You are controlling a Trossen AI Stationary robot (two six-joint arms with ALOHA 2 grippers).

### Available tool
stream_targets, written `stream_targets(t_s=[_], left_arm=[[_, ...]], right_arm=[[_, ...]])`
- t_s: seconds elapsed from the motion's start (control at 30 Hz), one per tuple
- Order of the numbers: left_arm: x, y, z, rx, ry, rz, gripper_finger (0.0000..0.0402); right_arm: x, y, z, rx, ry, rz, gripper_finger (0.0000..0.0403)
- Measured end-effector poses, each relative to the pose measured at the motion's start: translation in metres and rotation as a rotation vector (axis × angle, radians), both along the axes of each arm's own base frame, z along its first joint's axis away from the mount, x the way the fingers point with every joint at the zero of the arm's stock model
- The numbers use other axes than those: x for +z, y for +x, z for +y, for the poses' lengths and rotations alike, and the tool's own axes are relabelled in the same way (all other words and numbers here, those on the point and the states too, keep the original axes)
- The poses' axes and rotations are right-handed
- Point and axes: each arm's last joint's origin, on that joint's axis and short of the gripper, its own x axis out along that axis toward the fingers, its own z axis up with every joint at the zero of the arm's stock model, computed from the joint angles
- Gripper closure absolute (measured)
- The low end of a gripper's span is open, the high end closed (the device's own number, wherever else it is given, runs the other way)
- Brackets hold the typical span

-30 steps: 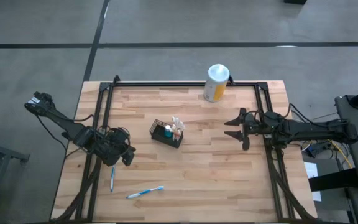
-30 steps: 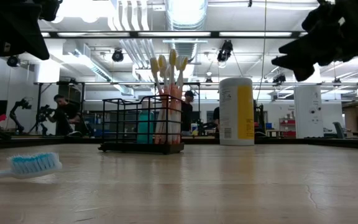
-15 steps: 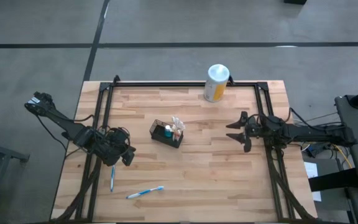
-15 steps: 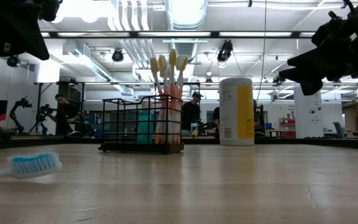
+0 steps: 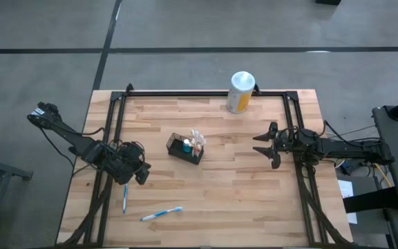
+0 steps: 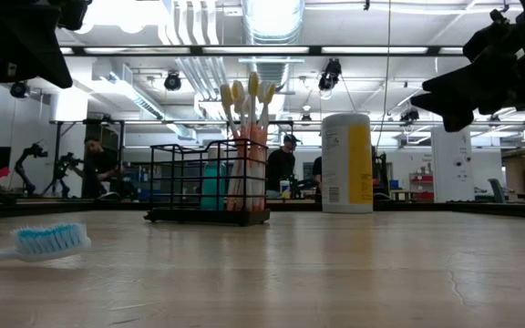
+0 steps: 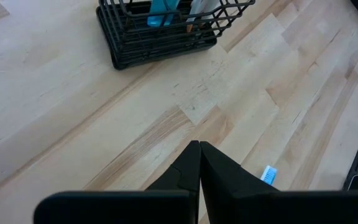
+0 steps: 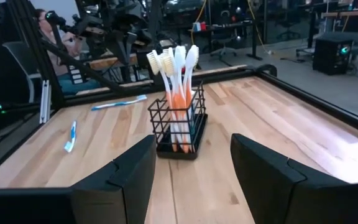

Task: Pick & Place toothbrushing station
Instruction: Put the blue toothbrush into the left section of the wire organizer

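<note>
Basket [image 5: 186, 147] sits mid-table w/ upright toothbrushes [image 8: 176, 93] inside; a teal item beside them is part hidden by the mesh. Right gripper [image 5: 264, 145] hovers near the table's right rail, fingers half open, holding nothing. Left gripper [image 7: 199, 163] at left rail, fingers pressed together (tips touching), empty. Two loose toothbrushes [image 5: 161, 214] lie near the front-left; one shows only its head in left wrist view. Canister [image 5: 240, 92] at back edge.
</note>
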Motion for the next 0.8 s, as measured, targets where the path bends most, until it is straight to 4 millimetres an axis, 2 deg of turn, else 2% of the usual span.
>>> stream_targets(t_s=[0.63, 0.8], left_arm=[[-0.0006, -0.0006, -0.0019, -0.04, -0.048, 0.031, 0.0392], [-0.0015, -0.0017, -0.0044, -0.154, -0.069, 0.08, 0.0392]], right_arm=[[-0.0003, 0.0002, 0.0, 0.002, 0.0, 0.004, 0.0199], [-0.0003, 0.0002, 0.0, 0.002, 0.0, 0.004, 0.0199]])
